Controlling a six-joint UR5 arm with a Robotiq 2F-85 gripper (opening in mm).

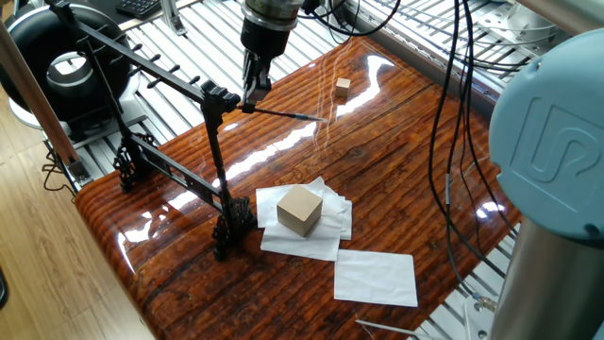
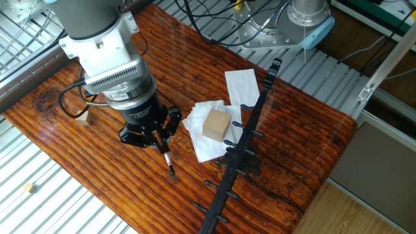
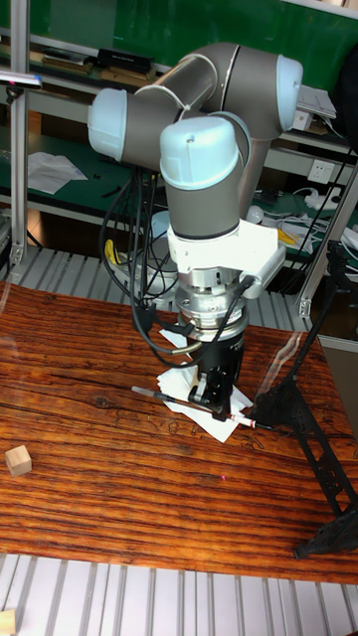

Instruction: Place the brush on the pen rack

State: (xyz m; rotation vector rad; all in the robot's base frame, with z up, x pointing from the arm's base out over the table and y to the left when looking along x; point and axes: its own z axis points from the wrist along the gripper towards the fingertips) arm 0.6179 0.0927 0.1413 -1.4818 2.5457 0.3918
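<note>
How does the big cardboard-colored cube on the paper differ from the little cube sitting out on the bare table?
The big cube is plainly larger than the little cube. The big cube rests on crumpled white paper, while the little cube sits directly on the glossy wooden table. The big cube lies close to the pen rack; the little cube lies farther from it. Both are tan, box-shaped and untouched by the gripper.

The brush (image 1: 288, 113) is a very thin, dark stick with a pointed tip, and it is held up in the air, lying almost flat. The pen rack (image 1: 156, 71) is a black metal stand with a long slanted bar and short pegs, standing on the tabletop (image 1: 396, 179) beside the brush.
</note>
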